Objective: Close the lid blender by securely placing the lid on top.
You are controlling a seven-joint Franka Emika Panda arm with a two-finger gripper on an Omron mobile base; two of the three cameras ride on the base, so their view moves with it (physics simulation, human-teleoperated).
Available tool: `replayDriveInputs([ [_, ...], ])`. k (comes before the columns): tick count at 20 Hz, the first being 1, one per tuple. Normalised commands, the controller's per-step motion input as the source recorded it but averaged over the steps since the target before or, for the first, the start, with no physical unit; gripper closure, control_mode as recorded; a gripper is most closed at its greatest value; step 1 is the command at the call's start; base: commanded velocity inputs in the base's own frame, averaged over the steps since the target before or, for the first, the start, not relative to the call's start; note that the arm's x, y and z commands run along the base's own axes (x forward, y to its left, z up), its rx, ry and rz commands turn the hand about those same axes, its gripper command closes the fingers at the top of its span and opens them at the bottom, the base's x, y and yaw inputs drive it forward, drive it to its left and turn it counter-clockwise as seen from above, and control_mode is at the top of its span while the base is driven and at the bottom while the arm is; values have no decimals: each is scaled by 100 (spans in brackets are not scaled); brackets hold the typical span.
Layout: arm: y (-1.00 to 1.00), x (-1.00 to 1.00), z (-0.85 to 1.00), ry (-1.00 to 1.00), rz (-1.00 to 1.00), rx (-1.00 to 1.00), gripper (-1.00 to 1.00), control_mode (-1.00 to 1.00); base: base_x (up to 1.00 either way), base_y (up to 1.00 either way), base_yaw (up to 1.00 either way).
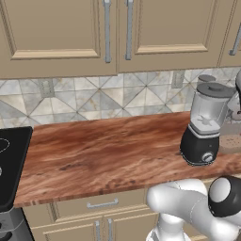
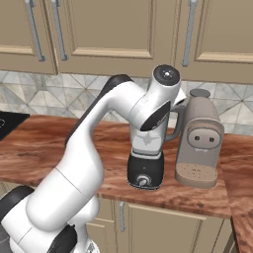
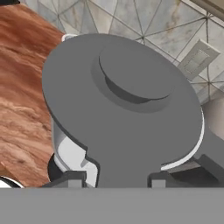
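While we look down along the hand:
Lid (image 3: 127, 113): we see it resting on the blender (image 1: 202, 127) jar.
Gripper (image 3: 111, 180): we cannot tell whether it grips.
Blender: beside the coffee machine (image 2: 200, 143).

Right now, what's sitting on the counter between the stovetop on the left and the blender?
Nothing: in the left base view the wooden counter runs bare from the stovetop to the blender.

lid (image 1: 215, 89) atop blender (image 1: 202, 126), coffee machine (image 2: 199, 141) beside.

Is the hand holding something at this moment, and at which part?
It cannot be told: the lid sits on the blender, with the fingertips at its near edge.
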Motion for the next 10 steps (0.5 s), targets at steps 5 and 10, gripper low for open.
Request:
replayDriveInputs([
  [5,0,-10,0,-3,1,0,-100,-100,0,0,0],
  [10,0,-27,1,-15,0,0,-100,-100,0,0,0],
])
